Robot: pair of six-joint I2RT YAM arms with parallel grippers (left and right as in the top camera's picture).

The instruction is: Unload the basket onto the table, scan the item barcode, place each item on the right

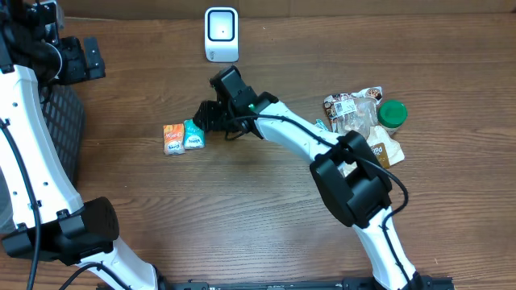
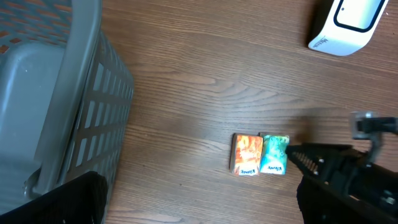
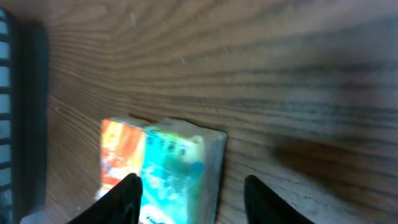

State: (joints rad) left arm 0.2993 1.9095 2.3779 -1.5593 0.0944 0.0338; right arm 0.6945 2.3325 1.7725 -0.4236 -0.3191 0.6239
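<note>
While the right end effector (image 3: 189,198) is just beside the teal packet (image 3: 177,163), its jaws stand partly open.
Teal packet lies on the table (image 3: 280,74), touching an orange packet (image 3: 119,152), well apart from the scanner (image 1: 221,34); left end effector (image 1: 81,58): wide open.

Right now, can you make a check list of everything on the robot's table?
Surface: brown wooden table.
Job's things: teal packet and orange packet side by side, touching; white scanner beyond them.
Clutter: heap of packets and green-lidded jar on the right.
Grippers: right gripper open, jaws just beside the teal packet; left gripper open, empty.
Cables: black cable along the right arm.
Surroundings: grey basket at the left.
</note>
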